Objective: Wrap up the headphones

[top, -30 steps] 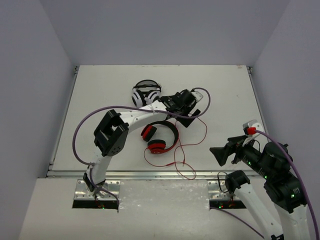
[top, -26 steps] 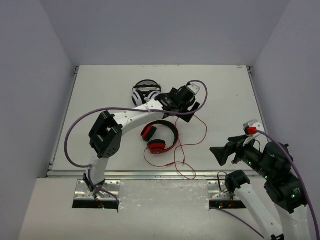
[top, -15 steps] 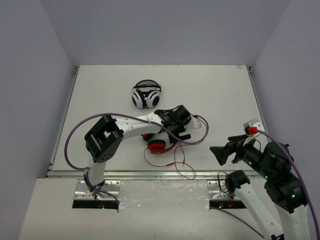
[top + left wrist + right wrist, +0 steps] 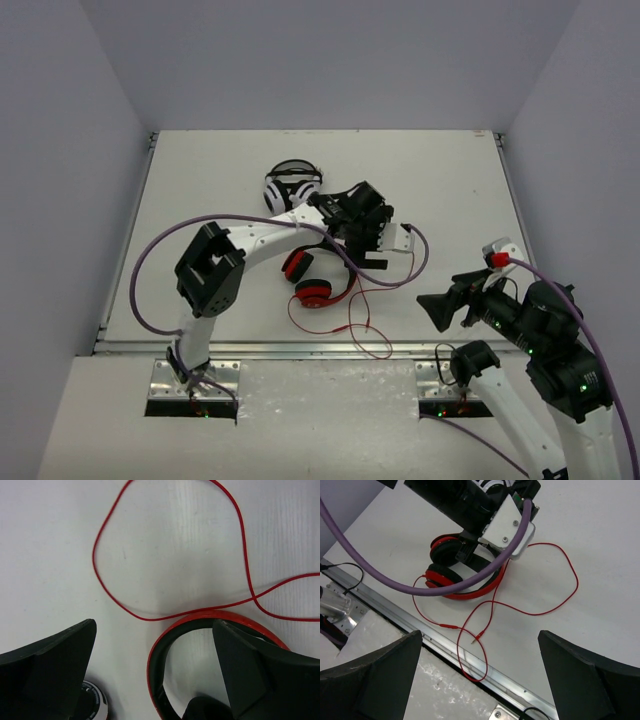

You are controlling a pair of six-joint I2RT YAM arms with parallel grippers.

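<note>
While both jaws gape empty, we see glossy red headphones (image 4: pixel 312 292), black-cushioned, thin cable (image 4: pixel 94 562) looping across the white surface (image 4: pixel 200 200).

- A white table (image 4: pixel 200 180) fills the middle of the top view, its surface matt and plain.
- A pale grey back wall (image 4: pixel 330 60) rises across the upper part of the frame.
- A left wall (image 4: pixel 50 150) and a right wall (image 4: pixel 590 120), the same grey, close in both sides.
- A metal strip (image 4: pixel 300 349) runs along the table's near edge, low in the frame.
- Below it lies a pale, speckled ledge (image 4: pixel 330 420).
- The light is even and soft, with faint shadows.
</note>
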